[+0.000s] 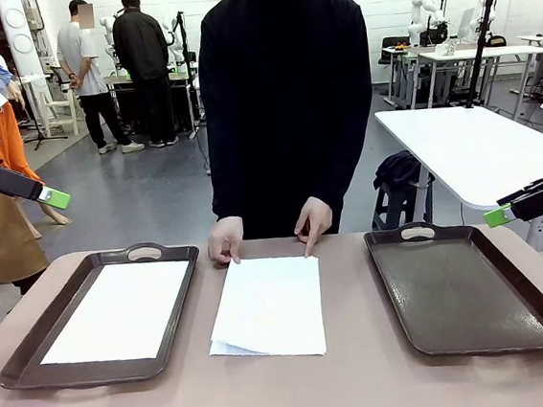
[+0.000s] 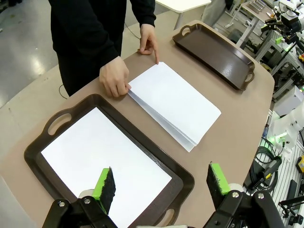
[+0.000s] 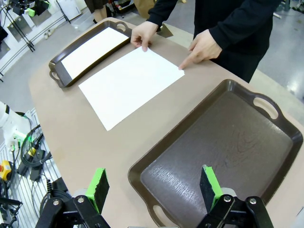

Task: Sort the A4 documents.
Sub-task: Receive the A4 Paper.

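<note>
- Jaws stood released on both left gripper (image 2: 160,183) and right gripper (image 3: 153,185).
- Judged best: pinching only the top thin white A4 paper sheet (image 1: 267,307), at its fanned near corner.

- Left pincer (image 2: 160,183) held up in the air, tilted downward, jaws spread wide, nothing between its green pads (image 2: 102,184).
- Right pincer (image 3: 154,184) likewise raised, tilted downward, jaws wide apart, empty.
- Each points inward from its own side.
</note>
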`<action>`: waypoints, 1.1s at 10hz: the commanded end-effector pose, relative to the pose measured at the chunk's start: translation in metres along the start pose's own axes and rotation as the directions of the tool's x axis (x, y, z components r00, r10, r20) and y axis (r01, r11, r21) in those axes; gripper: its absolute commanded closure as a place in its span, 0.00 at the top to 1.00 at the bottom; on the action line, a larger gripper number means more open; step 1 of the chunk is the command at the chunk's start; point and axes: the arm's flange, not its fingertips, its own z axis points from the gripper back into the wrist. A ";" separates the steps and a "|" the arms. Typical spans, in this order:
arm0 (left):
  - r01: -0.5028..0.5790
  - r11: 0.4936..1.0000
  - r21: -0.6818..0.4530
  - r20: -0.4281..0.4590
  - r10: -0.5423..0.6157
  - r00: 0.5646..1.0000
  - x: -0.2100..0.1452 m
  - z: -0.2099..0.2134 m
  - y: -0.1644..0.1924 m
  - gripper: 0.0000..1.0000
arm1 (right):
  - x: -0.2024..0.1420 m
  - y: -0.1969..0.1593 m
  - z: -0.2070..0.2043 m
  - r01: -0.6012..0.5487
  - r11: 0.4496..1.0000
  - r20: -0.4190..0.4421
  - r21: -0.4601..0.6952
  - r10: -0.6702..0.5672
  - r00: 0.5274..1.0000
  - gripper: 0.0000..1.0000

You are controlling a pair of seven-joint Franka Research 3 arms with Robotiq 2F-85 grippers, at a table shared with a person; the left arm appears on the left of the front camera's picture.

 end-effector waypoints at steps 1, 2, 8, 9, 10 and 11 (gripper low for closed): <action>0.015 1.000 -0.009 0.000 -0.015 1.000 0.000 0.001 -0.001 1.00 | 0.001 -0.004 -0.003 -0.013 1.000 0.016 0.014 0.012 1.000 1.00; 0.015 1.000 -0.009 0.000 -0.015 1.000 0.000 0.001 -0.001 1.00 | 0.001 -0.004 -0.003 -0.013 1.000 0.016 0.014 0.012 1.000 1.00; 0.015 1.000 -0.009 0.000 -0.015 1.000 0.000 0.001 -0.001 1.00 | 0.001 -0.004 -0.003 -0.013 1.000 0.016 0.014 0.012 1.000 1.00; 0.015 1.000 -0.009 0.000 -0.015 1.000 0.000 0.001 -0.001 1.00 | 0.001 -0.004 -0.003 -0.013 1.000 0.016 0.014 0.012 1.000 1.00; 0.015 1.000 -0.009 0.000 -0.015 1.000 0.000 0.001 -0.001 1.00 | 0.001 -0.004 -0.003 -0.013 1.000 0.016 0.014 0.012 1.000 1.00; 0.015 1.000 -0.009 0.000 -0.015 1.000 0.000 0.001 -0.001 1.00 | 0.001 -0.004 -0.003 -0.013 1.000 0.016 0.014 0.012 1.000 1.00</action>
